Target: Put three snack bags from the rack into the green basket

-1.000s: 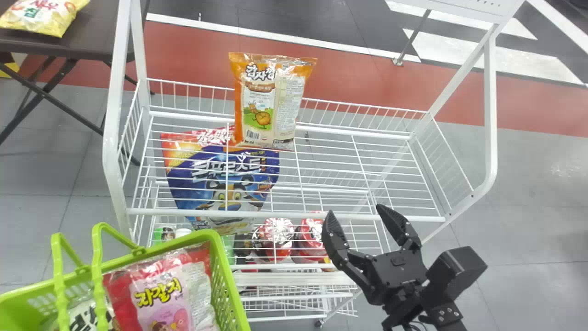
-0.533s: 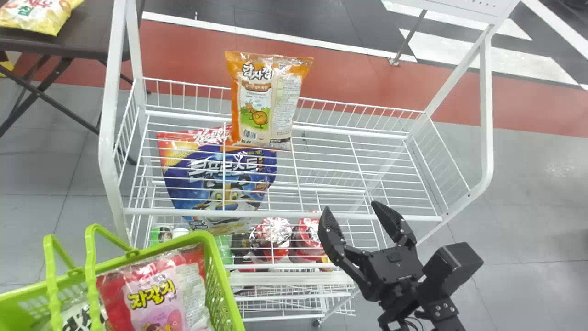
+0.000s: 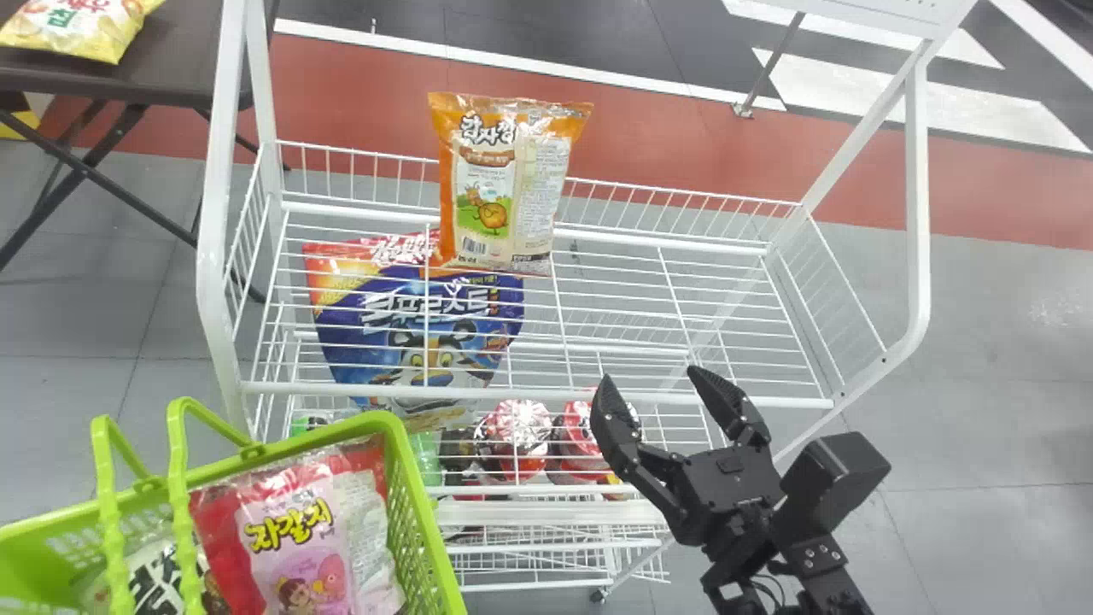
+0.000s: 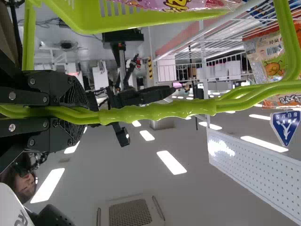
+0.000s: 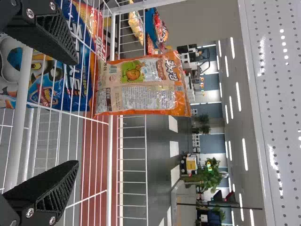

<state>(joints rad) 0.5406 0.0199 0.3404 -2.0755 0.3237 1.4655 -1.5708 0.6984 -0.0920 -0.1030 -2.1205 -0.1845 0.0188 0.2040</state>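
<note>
The orange snack bag [image 3: 504, 184] stands at the back of the rack's top wire shelf [image 3: 683, 290], left of its middle. Over the shelf's front edge, right of the bag, my right gripper [image 3: 649, 376] is open and empty. In the right wrist view, the bag [image 5: 143, 84] lies beyond the open right gripper [image 5: 75, 113], not touching it. The green basket [image 3: 418, 512] at lower left holds a pink-red bag [image 3: 295, 538] and a partly hidden white-green one [image 3: 158, 568]. My left gripper [image 4: 77, 110] is shut on the basket's handles [image 4: 160, 110].
A blue cereal bag [image 3: 418, 333] and several red-topped items [image 3: 517, 436] sit on tiers below the top shelf. White uprights frame the rack's sides. At far left, a dark table [image 3: 171, 60] carries a yellow bag [image 3: 77, 26].
My right gripper has shifted slightly left and forward relative to the rack, staying open. The head view has swayed a little. The orange bag keeps its place on the shelf.
</note>
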